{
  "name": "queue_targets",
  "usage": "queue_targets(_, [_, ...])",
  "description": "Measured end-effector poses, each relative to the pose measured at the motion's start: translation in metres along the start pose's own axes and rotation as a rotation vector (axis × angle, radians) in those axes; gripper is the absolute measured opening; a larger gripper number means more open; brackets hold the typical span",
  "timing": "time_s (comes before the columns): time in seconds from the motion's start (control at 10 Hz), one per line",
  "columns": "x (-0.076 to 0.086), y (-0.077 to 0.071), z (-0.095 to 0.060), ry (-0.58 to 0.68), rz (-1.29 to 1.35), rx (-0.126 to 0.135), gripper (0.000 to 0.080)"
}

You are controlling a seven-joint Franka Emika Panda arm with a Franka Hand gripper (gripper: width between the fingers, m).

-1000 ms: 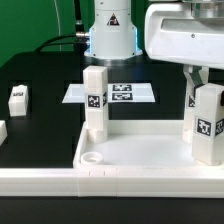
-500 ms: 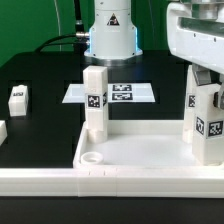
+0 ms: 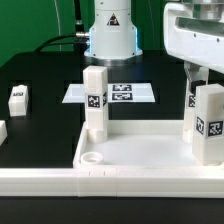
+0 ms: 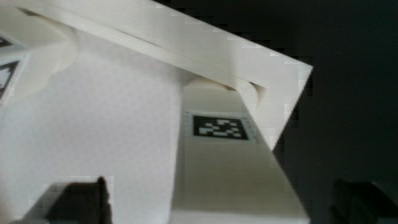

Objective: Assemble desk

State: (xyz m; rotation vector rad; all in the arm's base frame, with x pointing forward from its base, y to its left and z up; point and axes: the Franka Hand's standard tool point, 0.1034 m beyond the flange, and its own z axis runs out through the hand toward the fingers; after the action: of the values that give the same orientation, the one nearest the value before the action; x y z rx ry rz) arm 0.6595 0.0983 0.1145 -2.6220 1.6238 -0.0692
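Observation:
The desk top (image 3: pixel 140 148), a white rimmed tray, lies at the front. Three white tagged legs stand upright in it: one (image 3: pixel 95 100) at its back corner on the exterior view's left, two (image 3: pixel 208 122) on the exterior view's right. My gripper (image 3: pixel 207 82) hangs over the top of the nearer right leg, open, a dark finger (image 3: pixel 192 84) showing beside it. In the wrist view the leg (image 4: pixel 228 170) stands between my fingertips (image 4: pixel 80 200) with a gap on each side, gripper (image 4: pixel 222 205) open. A front corner socket (image 3: pixel 92 157) is empty.
A loose tagged leg (image 3: pixel 18 98) lies on the black table at the exterior view's left, with another white part (image 3: pixel 2 130) at the edge. The marker board (image 3: pixel 110 93) lies behind the tray. A long low white rail (image 3: pixel 40 182) runs along the front.
My jaws have spread apart and let go of the nearer leg on the exterior view's right. The leg stays upright in the tray.

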Motion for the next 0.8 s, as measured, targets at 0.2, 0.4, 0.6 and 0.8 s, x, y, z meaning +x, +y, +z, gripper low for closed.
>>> queue_targets(0.2, [-0.0026, -0.0011, 0.0002, 0.002, -0.146, 0.001, 0.0648])
queue_targets(0.4, [-0.0035, -0.0015, 0.0000, 0.011, -0.317, -0.006, 0.0649])
queue_targets(0.6, [-0.0018, -0.0042, -0.0002, 0.027, -0.531, 0.007, 0.0649])
queue_targets(0.8, [0.0001, -0.0053, -0.0013, 0.040, -0.695, 0.007, 0.0649])
